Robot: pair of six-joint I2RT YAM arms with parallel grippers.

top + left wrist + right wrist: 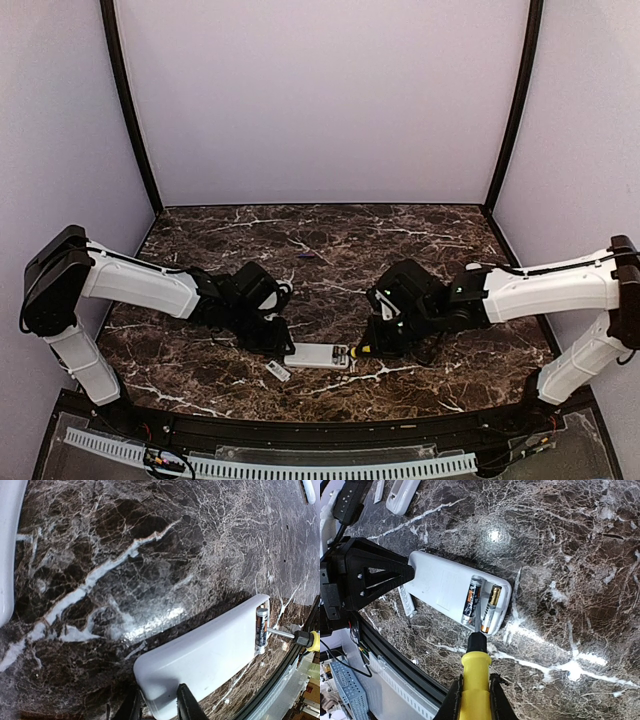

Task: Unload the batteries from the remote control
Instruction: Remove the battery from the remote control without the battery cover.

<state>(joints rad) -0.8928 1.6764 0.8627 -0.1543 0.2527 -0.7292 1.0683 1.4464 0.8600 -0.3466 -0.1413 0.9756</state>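
The white remote control lies back-up near the table's front edge, its battery bay open. Two batteries sit side by side in the bay, one black and orange, one gold and white. My left gripper is shut on the remote's near end, one finger on each side. My right gripper is shut on a yellow-handled screwdriver, whose metal tip sits between the two batteries. From the left wrist, one battery and the screwdriver tip show at the remote's far end.
A small white cover lies on the marble just left of the remote. A second white remote lies further off behind the left gripper's black body. The table's black front rail runs close by. A small purple object lies mid-table.
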